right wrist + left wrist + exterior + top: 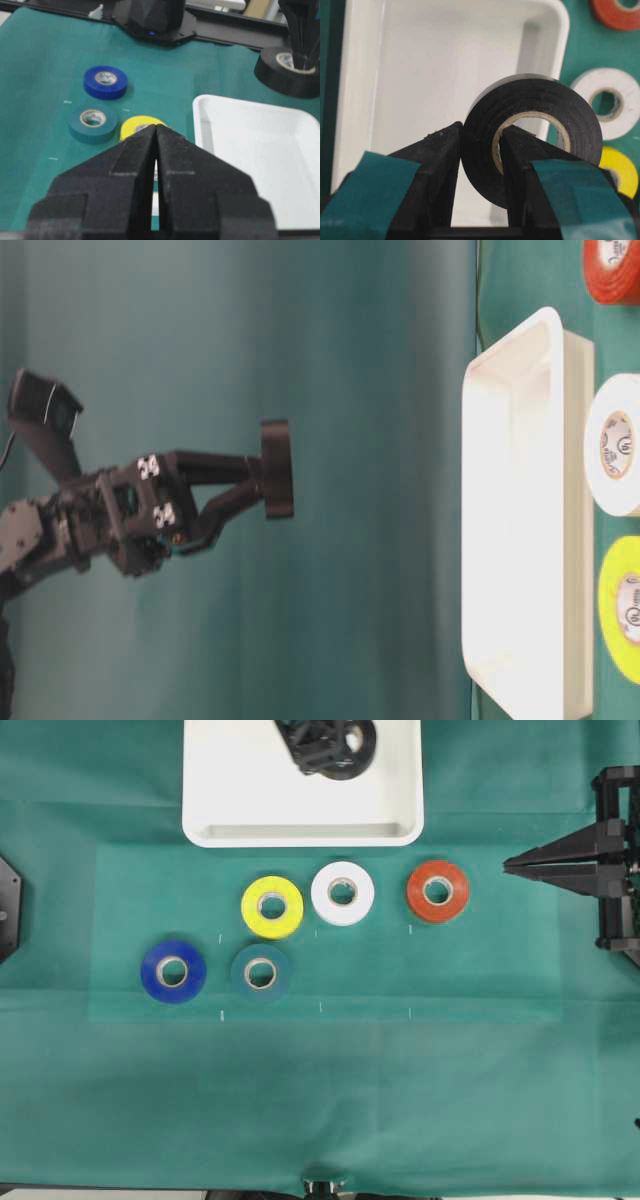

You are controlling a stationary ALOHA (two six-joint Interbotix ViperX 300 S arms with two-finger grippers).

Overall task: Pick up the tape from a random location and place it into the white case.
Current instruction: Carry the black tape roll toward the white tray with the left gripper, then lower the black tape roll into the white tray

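The black tape [535,107] hangs in the air above the white case [420,75], held flat. My left gripper [481,128] is shut on the tape, with one finger inside the pale core and the other against the outer face. From overhead the tape [366,748] and left gripper [322,744] sit over the far part of the white case [300,820]. The table-level view shows the tape [277,468] well clear of the case [520,520]. My right gripper [508,866] is shut and empty at the right edge.
Five other rolls lie on the green cloth in front of the case: yellow [272,906], white [343,892], orange-red [438,890], blue [173,971] and dark teal [261,973]. The right arm's base stands at the right edge.
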